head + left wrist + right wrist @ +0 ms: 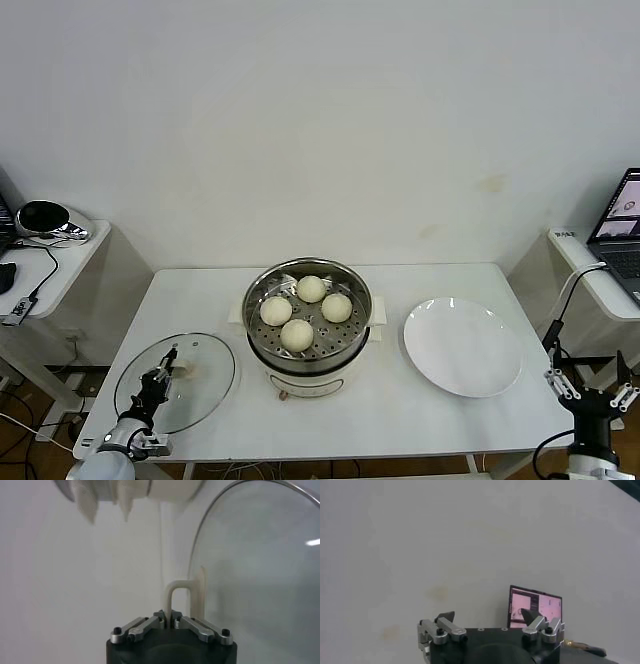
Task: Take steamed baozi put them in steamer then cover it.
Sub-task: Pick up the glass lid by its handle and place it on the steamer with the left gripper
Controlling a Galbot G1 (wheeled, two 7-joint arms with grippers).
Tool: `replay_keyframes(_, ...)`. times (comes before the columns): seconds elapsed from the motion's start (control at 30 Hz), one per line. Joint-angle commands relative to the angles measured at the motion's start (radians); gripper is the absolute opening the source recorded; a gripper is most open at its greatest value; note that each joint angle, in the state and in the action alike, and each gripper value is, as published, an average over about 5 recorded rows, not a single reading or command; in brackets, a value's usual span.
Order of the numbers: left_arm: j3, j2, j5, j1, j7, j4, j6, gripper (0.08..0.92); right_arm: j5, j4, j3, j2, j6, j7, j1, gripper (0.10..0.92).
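Several creamy-white baozi [297, 334] lie on the perforated tray inside the shiny round steamer [358, 291], which stands mid-table on its cream base. The cover [205, 378], a clear glass lid, lies flat on the table left of the steamer. My left gripper [168, 368] is shut on the cover's cream handle. In the left wrist view the thin handle loop [172, 594] is pinched between the closed jaws of that gripper [168, 617], with the glass [260, 570] beside it. My right gripper [590, 385] is parked off the table's right front corner, open and holding nothing [487, 615].
A flat white plate [463, 345] lies right of the steamer. A laptop [622, 225] stands on a side desk at far right. A low side table [60, 262] with a dark round object and cables stands at far left. A wall runs behind the table.
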Motion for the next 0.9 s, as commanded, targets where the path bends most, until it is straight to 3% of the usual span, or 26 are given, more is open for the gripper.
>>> replay_keyframes(0.03, -0.049, 0.006, -0.091, 0.15, 0.004, -0.278, 0.224, 0.137, -0.002, 0.003, -0.014, -0.005, 0.001, -0.001, 0.0, 0.823)
replay_keyframes(0.3, -0.096, 0.044, -0.114, 0.181, 0.119, -0.499, 0.436, 0.137, -0.01, 0.001, -0.054, -0.015, 0.004, -0.002, 0.005, 0.823)
replay_keyframes(0.53, -0.073, 0.166, -0.204, 0.127, 0.189, -0.59, 0.525, 0.137, -0.03, 0.009, -0.08, -0.014, -0.001, -0.002, 0.008, 0.823)
replay_keyframes(0.77, 0.079, 0.295, -0.266, -0.043, 0.23, -0.637, 0.626, 0.137, -0.067, 0.009, -0.116, 0.011, -0.001, 0.005, 0.011, 0.823)
replay_keyframes(0.9, 0.258, 0.312, -0.271, -0.198, 0.258, -0.625, 0.701, 0.137, -0.081, 0.007, -0.128, 0.026, -0.002, 0.01, 0.019, 0.823)
